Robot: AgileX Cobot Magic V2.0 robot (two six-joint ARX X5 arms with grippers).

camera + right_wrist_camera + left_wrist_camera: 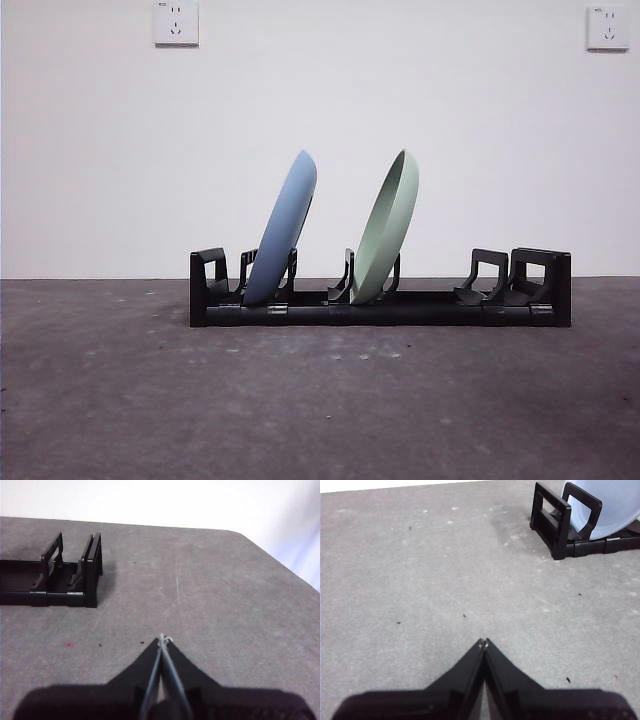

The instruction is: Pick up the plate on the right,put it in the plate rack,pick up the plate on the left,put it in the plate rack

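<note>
grey table [320, 400] under a white wall [400, 100] with two sockets. left gripper [483, 642] hangs over bare table, jaws pressed together, holding nothing, rack end well apart. right gripper [162, 639] likewise, jaws closed and empty. rack [380, 312] stands mid-table; blue plate [282, 230] and green plate [388, 230] lean upright in its slots.

Plate rack [380, 310] is sitting on the table [320, 400], in front of the wall [320, 120]. 2 plates are standing in it, both leaning right: left plate [283, 228] near the rack's left end, right plate [388, 228] around its middle. Right-end slots are holding nothing.
</note>
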